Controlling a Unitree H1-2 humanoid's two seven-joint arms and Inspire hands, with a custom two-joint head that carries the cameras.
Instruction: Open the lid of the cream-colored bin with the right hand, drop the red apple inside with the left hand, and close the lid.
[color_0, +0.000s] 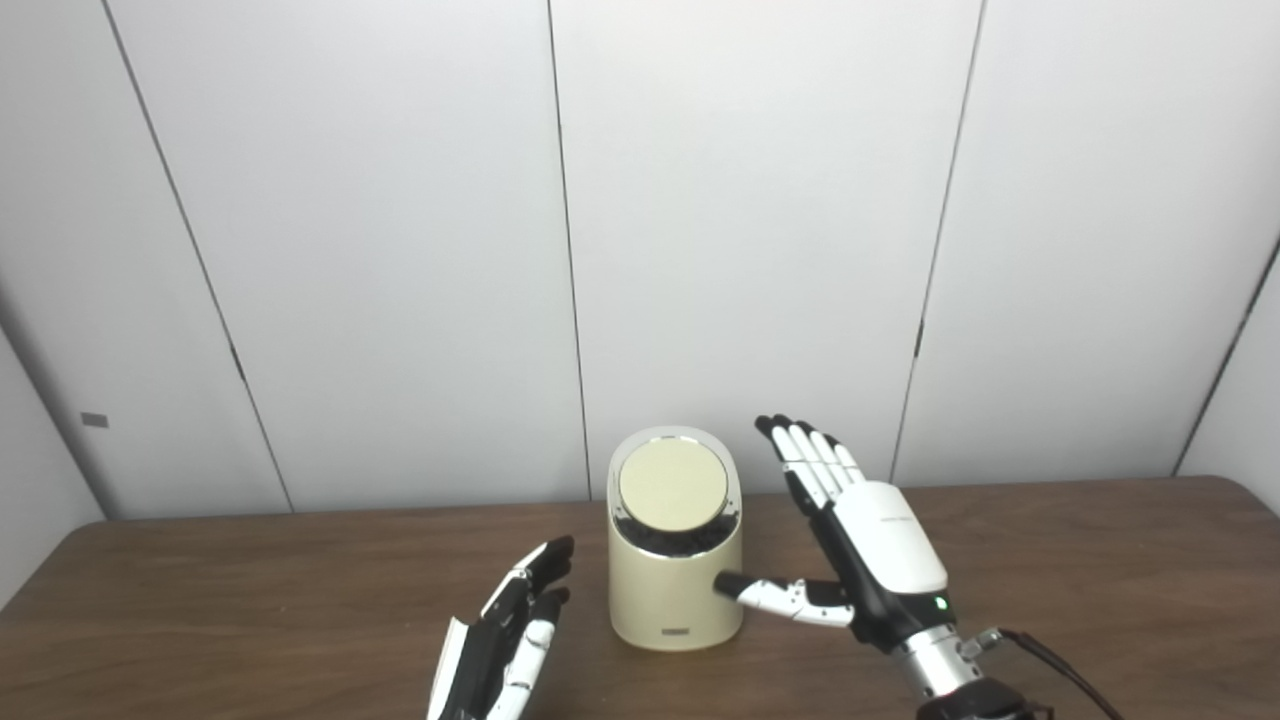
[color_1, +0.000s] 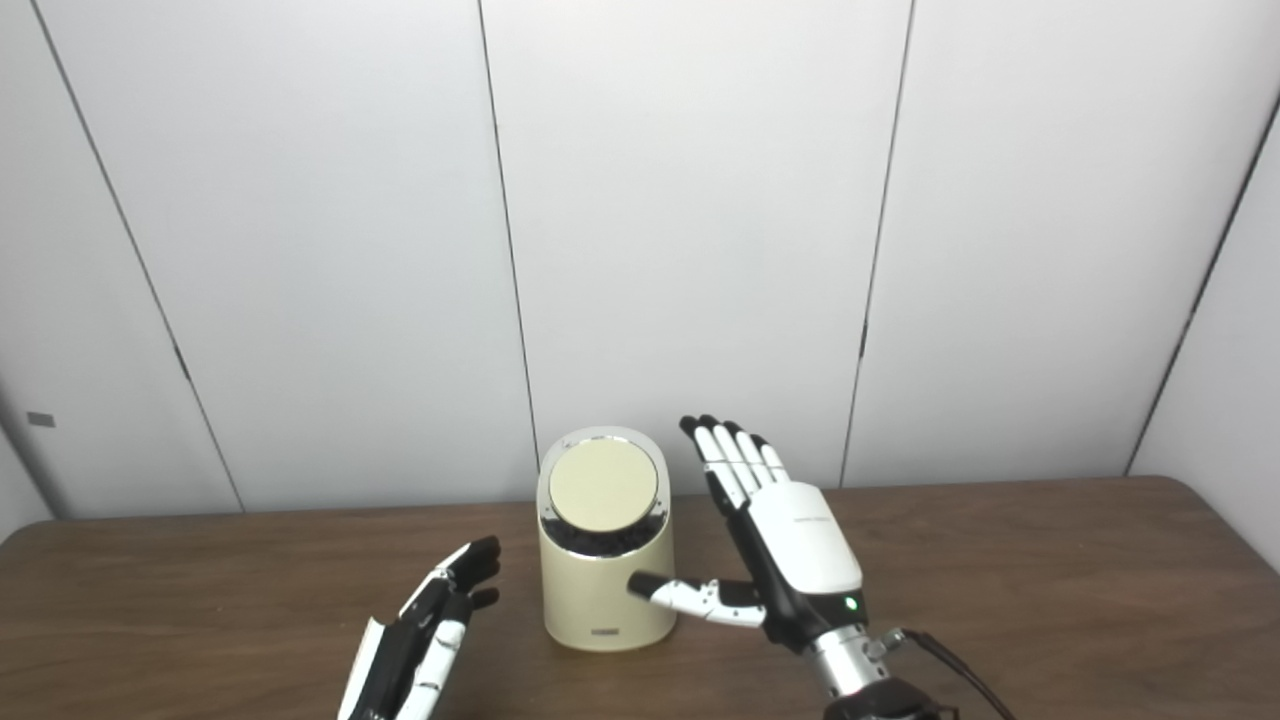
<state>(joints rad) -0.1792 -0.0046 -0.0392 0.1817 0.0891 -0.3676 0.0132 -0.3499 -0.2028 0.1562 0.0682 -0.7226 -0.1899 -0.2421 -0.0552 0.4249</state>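
The cream-colored bin (color_0: 676, 590) stands upright on the brown table (color_0: 200, 590), a little left of centre. Its round lid (color_0: 672, 486) is tilted toward me with a dark gap along its lower edge. My right hand (color_0: 860, 545) is open just right of the bin, fingers pointing up, thumb tip in front of the bin's side. My left hand (color_0: 510, 635) is open and empty, low at the bin's left, apart from it. No red apple shows in either view. The same scene shows in the right eye view: bin (color_1: 606, 585), right hand (color_1: 780, 545), left hand (color_1: 425, 630).
White wall panels (color_0: 400, 250) stand close behind the table's far edge. A cable (color_0: 1060, 670) runs from my right wrist toward the lower right.
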